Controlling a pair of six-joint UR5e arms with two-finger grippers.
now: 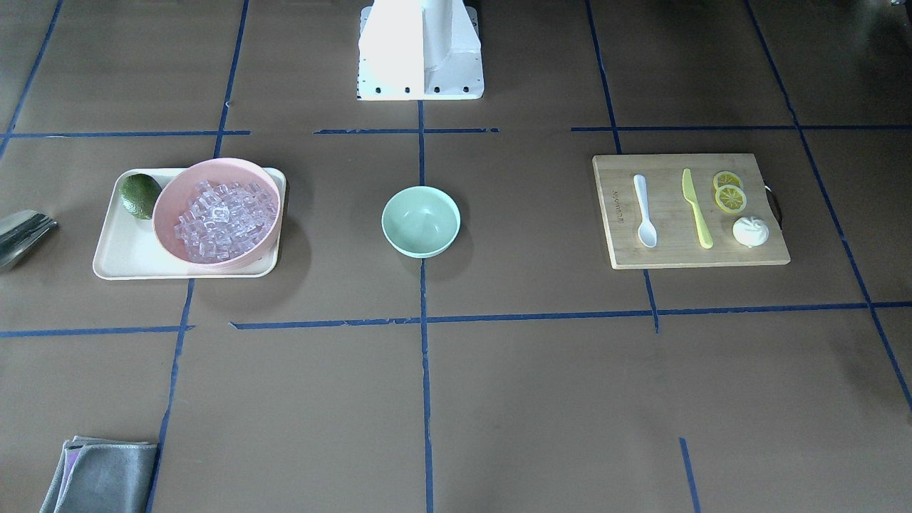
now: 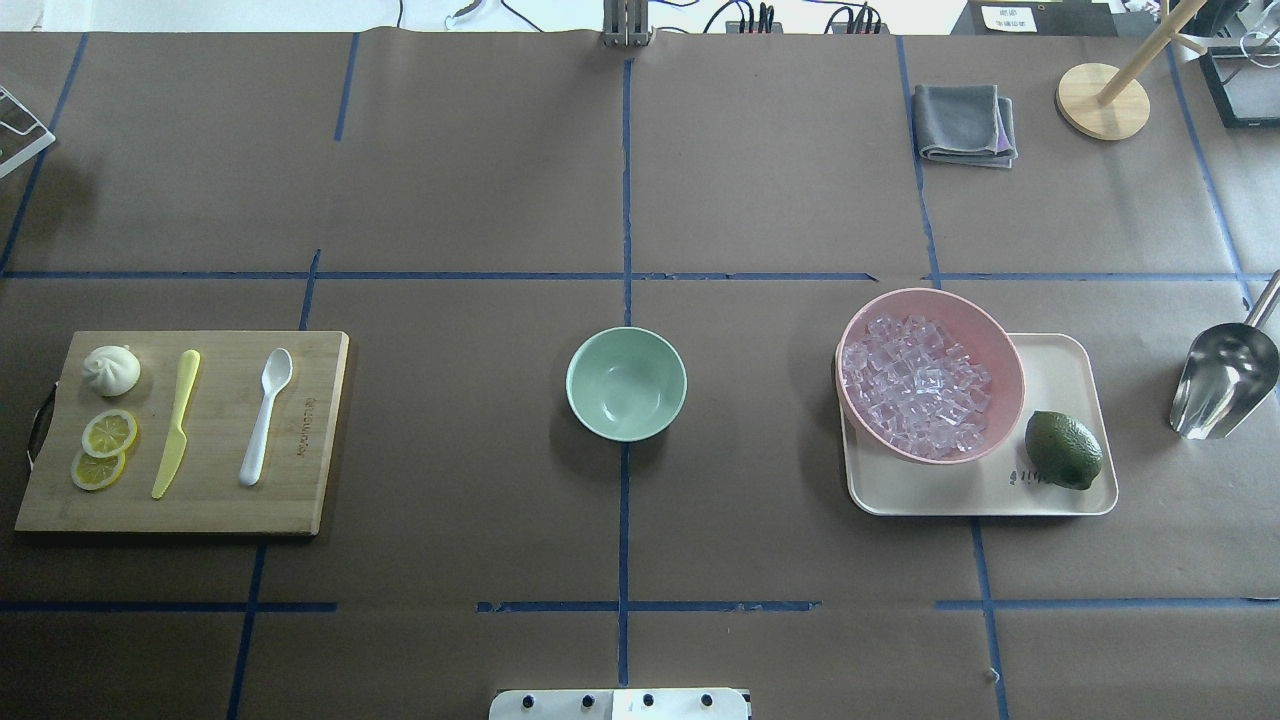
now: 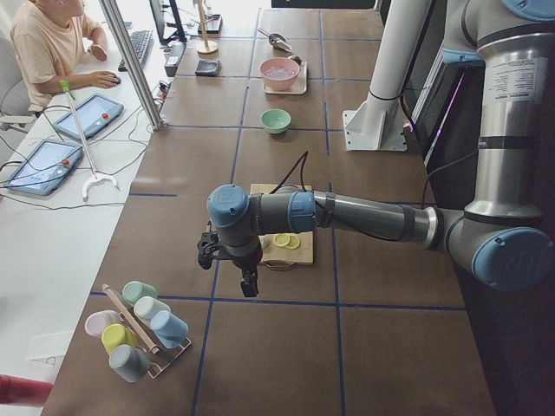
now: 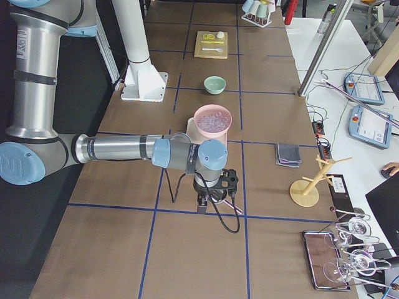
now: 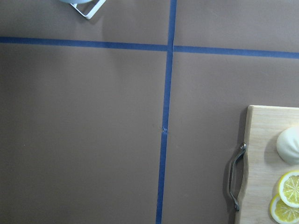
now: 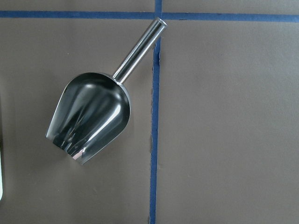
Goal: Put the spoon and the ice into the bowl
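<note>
The white spoon [image 2: 265, 415] lies on a wooden cutting board [image 2: 300, 500] at the table's left, but at the right in the front view [image 1: 645, 210]. The mint-green bowl [image 2: 626, 384] stands empty at the table's middle [image 1: 420, 221]. The ice [image 2: 920, 385] fills a pink bowl [image 2: 1012, 372] on the right. My left gripper [image 3: 249, 282] hangs above the table past the board's outer end. My right gripper [image 4: 202, 200] hangs over the table past the tray, above a metal scoop [image 6: 88, 119]. Both grippers are open.
A yellow-green knife [image 2: 176, 422], lemon slices [image 2: 108, 434] and a white bun [image 2: 111, 369] share the board. The pink bowl and a green avocado [image 2: 1063, 450] sit on a cream tray [image 2: 1060, 360]. The scoop [image 2: 1225, 380] lies right of it. A grey cloth [image 2: 965, 122] lies farther back.
</note>
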